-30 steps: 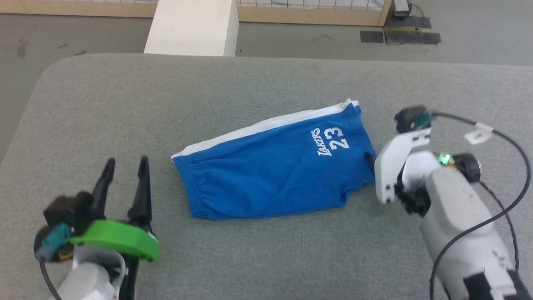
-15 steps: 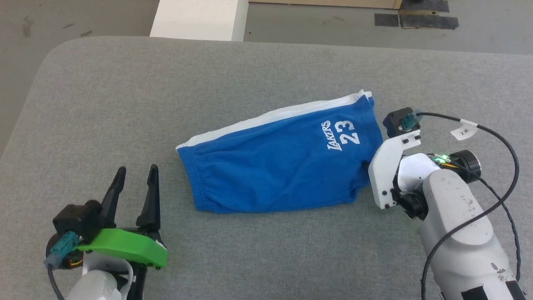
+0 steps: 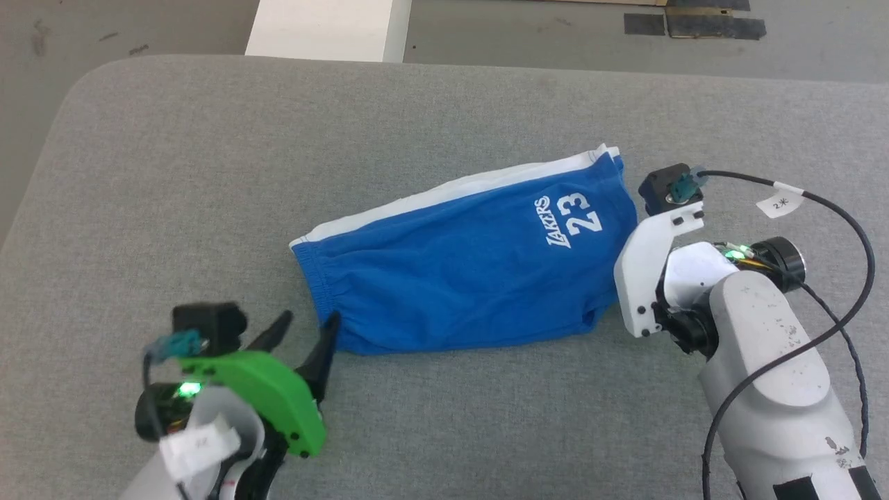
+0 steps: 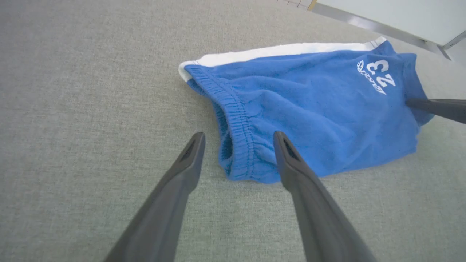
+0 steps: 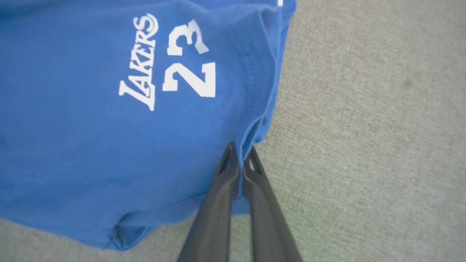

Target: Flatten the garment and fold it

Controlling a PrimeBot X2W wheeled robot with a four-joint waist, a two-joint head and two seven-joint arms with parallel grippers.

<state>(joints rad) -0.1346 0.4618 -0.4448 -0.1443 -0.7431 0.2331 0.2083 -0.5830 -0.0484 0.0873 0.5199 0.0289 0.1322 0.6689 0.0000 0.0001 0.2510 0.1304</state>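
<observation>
Scene on the grey desk (image 3: 173,173): the garment (image 3: 472,271) lies at centre, blue, with its waistband to the left, its "Lakers 23" leg hem to the right and a white stripe along the far edge. Your right tool (image 5: 241,147) is pinched tight on a fold of that right hem. In the head view its fingers are hidden behind the white wrist bracket (image 3: 649,271). Your left tool (image 4: 239,135) stands wide apart, one finger on each side of the near waistband corner, holding nothing. Whether its tips touch cloth or desk is unclear. Whatever lies beneath the top layer is covered.
</observation>
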